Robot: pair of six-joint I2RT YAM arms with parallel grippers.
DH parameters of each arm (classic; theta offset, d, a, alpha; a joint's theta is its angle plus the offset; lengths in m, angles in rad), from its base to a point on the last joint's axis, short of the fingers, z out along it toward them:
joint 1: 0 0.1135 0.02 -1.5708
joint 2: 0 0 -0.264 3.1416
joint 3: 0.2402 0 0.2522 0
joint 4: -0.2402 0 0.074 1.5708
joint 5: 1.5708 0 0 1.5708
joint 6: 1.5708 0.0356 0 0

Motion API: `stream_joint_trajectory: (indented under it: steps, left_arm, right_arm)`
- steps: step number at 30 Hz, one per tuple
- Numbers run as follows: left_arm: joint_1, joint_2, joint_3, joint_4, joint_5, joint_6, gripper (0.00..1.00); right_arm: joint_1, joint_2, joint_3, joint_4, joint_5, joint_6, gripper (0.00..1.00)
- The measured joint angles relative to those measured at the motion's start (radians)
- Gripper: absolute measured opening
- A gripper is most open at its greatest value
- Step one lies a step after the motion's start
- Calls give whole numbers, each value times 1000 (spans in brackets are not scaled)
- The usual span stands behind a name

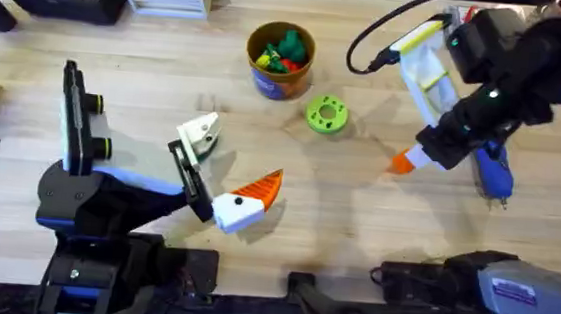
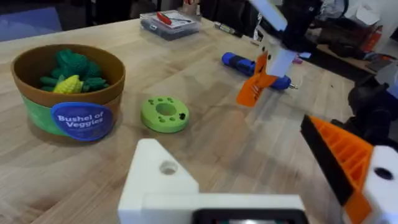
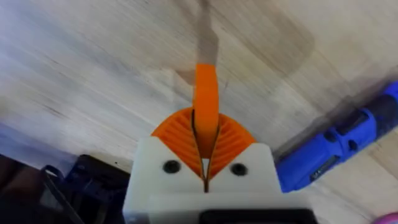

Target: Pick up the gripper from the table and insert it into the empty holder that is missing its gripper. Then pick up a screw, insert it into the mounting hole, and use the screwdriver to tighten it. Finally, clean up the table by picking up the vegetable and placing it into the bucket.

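Overhead, the blue pen-shaped powered screwdriver (image 1: 494, 174) is half hidden under the right arm, lying on the pale wooden table (image 1: 118, 54) at the far right. The left wrist view shows it more fully: its long axis runs across the table with the thin metal bit pointing away from the brown-orange round bucket (image 2: 68, 93), whose blue label reads "Bushel of Veggies". Dark-green toy vegetables (image 2: 74, 65) sit inside that bucket, though the overhead view makes them hard to separate. A lime-green disc with holes (image 1: 326, 113) lies just beside it. The right gripper (image 3: 205, 124) hangs above bare wood near the screwdriver, its orange pads closed on a loose orange gripper finger. The left gripper (image 1: 221, 169) is spread wide and holds nothing.
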Motion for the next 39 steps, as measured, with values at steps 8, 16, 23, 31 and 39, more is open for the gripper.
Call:
stream_joint_trajectory:
  steps: [8,16,23,31,39]
  left_arm:
    - [0,0,0,0,0,2,985]
    - [0,0,0,0,0,3,985]
    - [0,0,0,0,0,5,985]
    - [0,0,0,0,0,5,985]
    - [0,0,0,0,0,5,985]
  right_arm:
    - [-32,-259,20,50,-67,94,9]
    - [-118,-351,7,416,-408,352,8]
    - [-71,-136,-35,543,-715,878,8]
    - [-29,17,-38,558,-972,1104,8]
    - [60,74,-40,660,-1102,1156,8]
